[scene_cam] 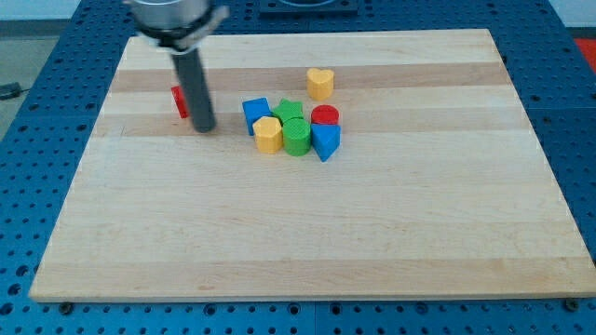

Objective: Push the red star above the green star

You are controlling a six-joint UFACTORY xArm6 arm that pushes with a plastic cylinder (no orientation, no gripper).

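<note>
My tip [204,128] rests on the tabletop [307,223] just right of the red star [179,100], half hidden behind the rod, seemingly poised to drive it; there are no jaws, only a bare rod; the green star [289,111] sits well right, wedged among a blue block [256,111] and others; the red star's shape is barely discernible.

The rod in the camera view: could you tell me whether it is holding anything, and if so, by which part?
Nothing is held; the rod only pushes. My tip rests on the board, just to the view's right of the red block, partly hidden behind the rod.
</note>
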